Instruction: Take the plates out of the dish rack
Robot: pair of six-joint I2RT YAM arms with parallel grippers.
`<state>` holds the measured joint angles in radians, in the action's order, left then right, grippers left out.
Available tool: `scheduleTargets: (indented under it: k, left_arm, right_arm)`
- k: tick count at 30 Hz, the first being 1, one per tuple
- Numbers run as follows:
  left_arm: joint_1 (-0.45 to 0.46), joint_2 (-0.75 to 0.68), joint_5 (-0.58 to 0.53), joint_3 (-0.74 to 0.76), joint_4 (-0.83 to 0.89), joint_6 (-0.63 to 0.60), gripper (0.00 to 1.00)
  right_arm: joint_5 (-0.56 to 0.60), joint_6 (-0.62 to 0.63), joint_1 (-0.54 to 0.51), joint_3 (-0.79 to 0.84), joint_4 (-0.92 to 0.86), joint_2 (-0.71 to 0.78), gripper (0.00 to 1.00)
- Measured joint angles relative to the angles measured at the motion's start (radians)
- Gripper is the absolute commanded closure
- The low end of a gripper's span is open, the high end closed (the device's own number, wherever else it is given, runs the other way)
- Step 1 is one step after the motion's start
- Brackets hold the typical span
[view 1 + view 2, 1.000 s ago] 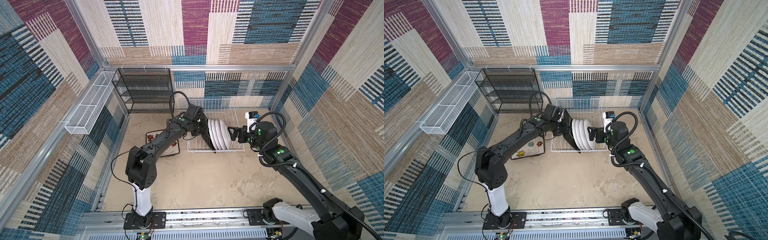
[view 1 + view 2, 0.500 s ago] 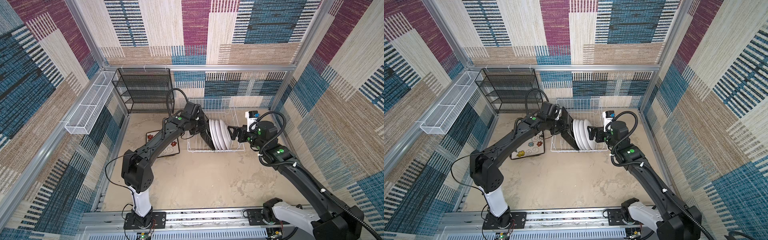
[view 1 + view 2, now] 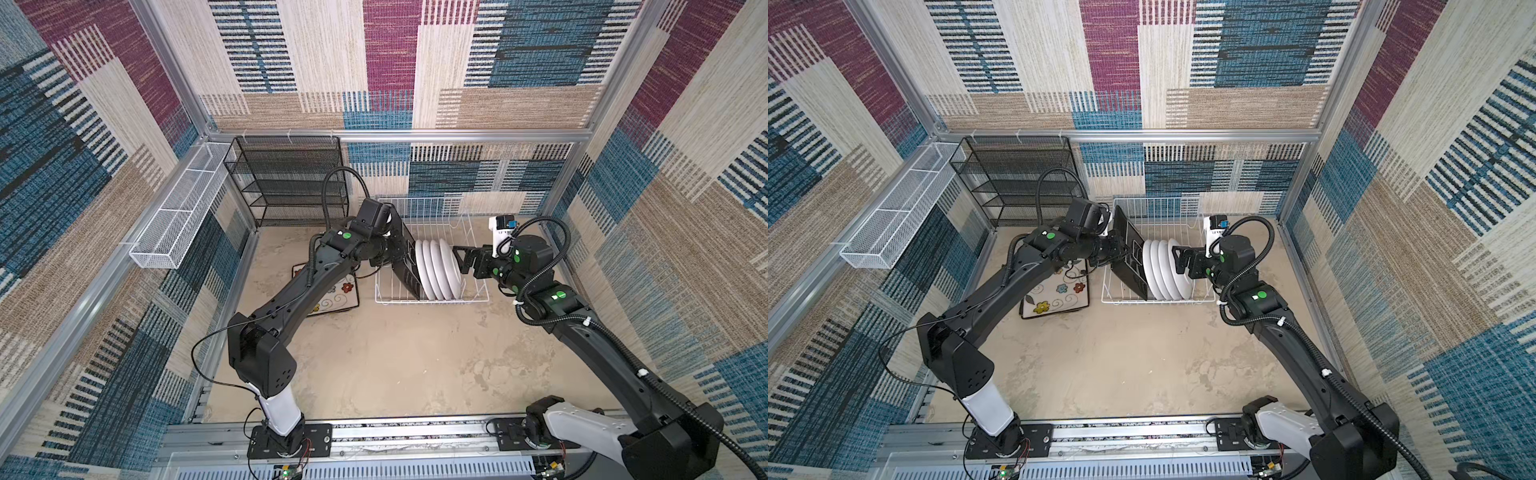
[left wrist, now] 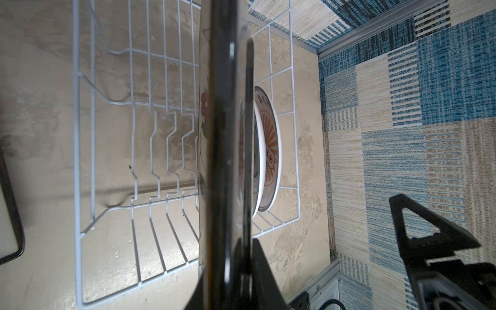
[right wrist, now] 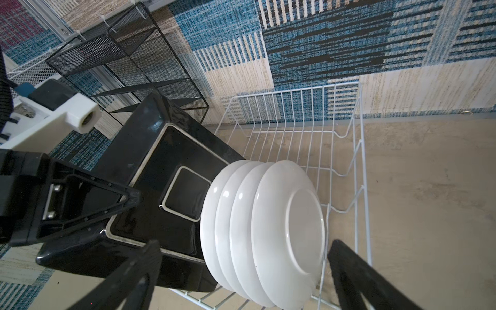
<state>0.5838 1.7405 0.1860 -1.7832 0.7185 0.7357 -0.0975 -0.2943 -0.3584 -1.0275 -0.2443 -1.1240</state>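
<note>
My left gripper (image 3: 388,239) (image 3: 1113,245) is shut on the top edge of a black-backed square plate (image 3: 405,259) (image 3: 1129,257) (image 5: 161,174). That plate leans away from the round plates, with its lower edge inside the white wire dish rack (image 3: 432,301) (image 3: 1158,301) (image 4: 80,161). Several round white plates (image 3: 438,270) (image 3: 1165,270) (image 5: 281,228) stand upright in the rack. My right gripper (image 3: 461,259) (image 3: 1177,259) (image 5: 244,247) is open just beside the outermost one, touching nothing. In the left wrist view the held plate (image 4: 225,134) shows edge-on, with an orange-printed round plate (image 4: 271,150) behind it.
A square plate with a floral face (image 3: 336,293) (image 3: 1054,297) lies flat on the floor left of the rack. A black mesh shelf unit (image 3: 286,178) (image 3: 1017,174) stands at the back left. A long white mesh basket (image 3: 174,216) (image 3: 892,220) hangs on the left wall.
My left gripper has drawn back to the left and risen, tilting the square plate away from the round plates. The right arm has barely moved.
</note>
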Motion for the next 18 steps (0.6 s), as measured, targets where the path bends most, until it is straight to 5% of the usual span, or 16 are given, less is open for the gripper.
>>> scheduleTargets:
  k: [18]
  left_arm:
    - [-0.044, -0.140, -0.025, 0.040, 0.025, -0.105, 1.00]
  right_arm:
    - [-0.061, -0.068, 0.005, -0.090, -0.008, -0.080, 0.01]
